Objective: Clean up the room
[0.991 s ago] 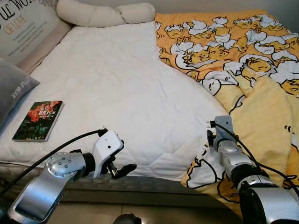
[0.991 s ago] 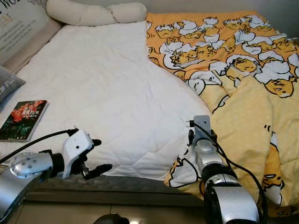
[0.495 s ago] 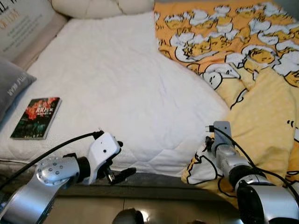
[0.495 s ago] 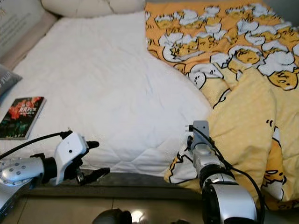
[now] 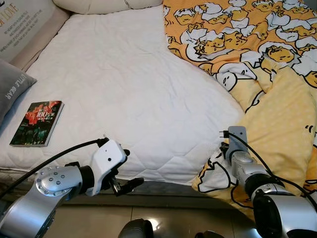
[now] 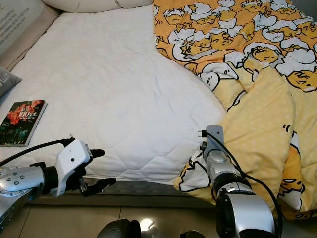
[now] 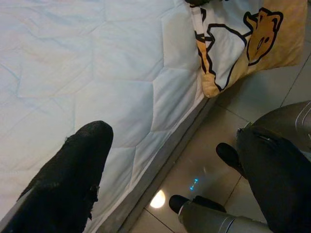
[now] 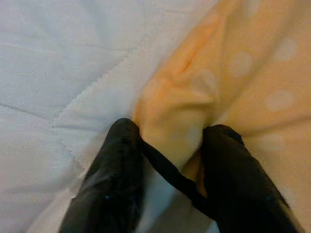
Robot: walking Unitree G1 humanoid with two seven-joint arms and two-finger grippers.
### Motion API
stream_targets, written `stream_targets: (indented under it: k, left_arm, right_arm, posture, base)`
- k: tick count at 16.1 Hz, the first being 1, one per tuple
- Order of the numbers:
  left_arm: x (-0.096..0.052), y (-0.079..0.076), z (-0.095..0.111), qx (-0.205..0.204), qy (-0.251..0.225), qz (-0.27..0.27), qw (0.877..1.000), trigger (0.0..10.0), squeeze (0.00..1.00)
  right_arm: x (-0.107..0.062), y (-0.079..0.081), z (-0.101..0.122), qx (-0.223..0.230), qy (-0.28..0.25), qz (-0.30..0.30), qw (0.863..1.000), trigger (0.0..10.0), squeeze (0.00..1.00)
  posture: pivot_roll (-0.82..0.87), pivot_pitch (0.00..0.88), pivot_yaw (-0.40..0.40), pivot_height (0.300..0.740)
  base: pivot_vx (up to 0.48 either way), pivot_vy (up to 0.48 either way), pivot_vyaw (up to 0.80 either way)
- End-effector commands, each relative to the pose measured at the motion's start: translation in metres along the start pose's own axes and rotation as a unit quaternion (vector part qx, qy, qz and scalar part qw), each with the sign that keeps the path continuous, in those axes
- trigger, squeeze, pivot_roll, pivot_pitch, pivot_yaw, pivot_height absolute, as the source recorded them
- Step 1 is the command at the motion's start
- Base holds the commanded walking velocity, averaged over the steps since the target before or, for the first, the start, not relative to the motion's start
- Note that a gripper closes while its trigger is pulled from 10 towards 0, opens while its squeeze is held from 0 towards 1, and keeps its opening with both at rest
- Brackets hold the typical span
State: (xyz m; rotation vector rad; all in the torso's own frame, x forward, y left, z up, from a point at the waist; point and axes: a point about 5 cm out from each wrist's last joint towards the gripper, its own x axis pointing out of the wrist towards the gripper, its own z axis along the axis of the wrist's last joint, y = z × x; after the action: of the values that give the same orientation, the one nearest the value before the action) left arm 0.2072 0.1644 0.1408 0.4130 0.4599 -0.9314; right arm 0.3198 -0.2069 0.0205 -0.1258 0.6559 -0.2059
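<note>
Right gripper (image 8: 167, 160) pinches the duvet (image 5: 277, 119) edge at the bed's near right, seemingly to drag it over the bare mattress (image 5: 129, 94). Left gripper (image 5: 126, 171) hangs spread apart at the near edge. Book (image 5: 37, 123) lies far left.

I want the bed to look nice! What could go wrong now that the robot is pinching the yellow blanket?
The right gripper pinches only a small fold of the yellow blanket at the edge, so it might slip out when pulled. Part of the blanket hangs over the bed's side, near the floor, and could slide further down. The book lies on the white mattress cover; if the blanket gets spread across, it could end up buried. The left gripper hangs open by the bed edge.
</note>
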Motion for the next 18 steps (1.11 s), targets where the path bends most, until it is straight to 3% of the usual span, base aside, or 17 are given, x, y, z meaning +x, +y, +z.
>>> stream_targets:
  k: [1,8,12,13,15,16,18]
  left_arm:
    - [0.000,0.000,-0.001,0.001,0.008,-0.005,1.000,10.0,0.04]
    - [0.004,0.001,0.001,0.001,0.006,-0.008,1.000,10.0,0.03]
    - [0.004,0.001,0.000,0.001,0.005,-0.003,1.000,10.0,0.03]
    - [0.004,0.001,-0.001,0.000,0.005,-0.002,1.000,10.0,0.03]
    - [0.006,0.000,-0.001,-0.001,0.003,-0.001,1.000,10.0,0.04]
    - [0.008,-0.001,-0.001,-0.001,0.000,-0.003,1.000,10.0,0.03]
    - [0.010,-0.002,0.000,-0.001,-0.003,-0.006,1.000,10.0,0.04]
  right_arm:
    - [-0.001,0.001,-0.013,0.004,0.029,0.006,1.000,0.0,0.00]
    - [-0.001,-0.004,-0.016,0.004,0.030,0.022,0.999,0.0,0.00]
    - [-0.002,-0.002,-0.018,-0.030,0.010,0.115,0.993,0.0,0.00]
    - [-0.007,0.001,-0.027,-0.065,0.003,0.222,0.973,0.0,0.00]
    - [-0.017,-0.004,-0.045,-0.109,0.011,0.322,0.940,0.0,0.00]
    - [-0.029,-0.012,-0.065,-0.149,0.026,0.394,0.907,0.0,0.00]
    - [-0.046,-0.017,-0.086,-0.171,0.044,0.457,0.872,0.0,0.00]
  posture:
    - [0.23,0.134,0.118,0.740]
    - [0.23,0.134,0.117,0.740]
    - [0.22,0.128,0.101,0.740]
    - [0.21,0.125,0.098,0.740]
    - [0.20,0.119,0.096,0.740]
    - [0.20,0.119,0.096,0.740]
    - [0.18,0.113,0.098,0.740]
  base:
    - [0.000,0.000,0.00]
    - [0.000,0.000,0.00]
    - [0.000,0.000,0.00]
    - [0.000,0.000,0.00]
    - [0.000,0.000,0.00]
    - [0.000,0.000,0.00]
    - [0.000,0.000,0.00]
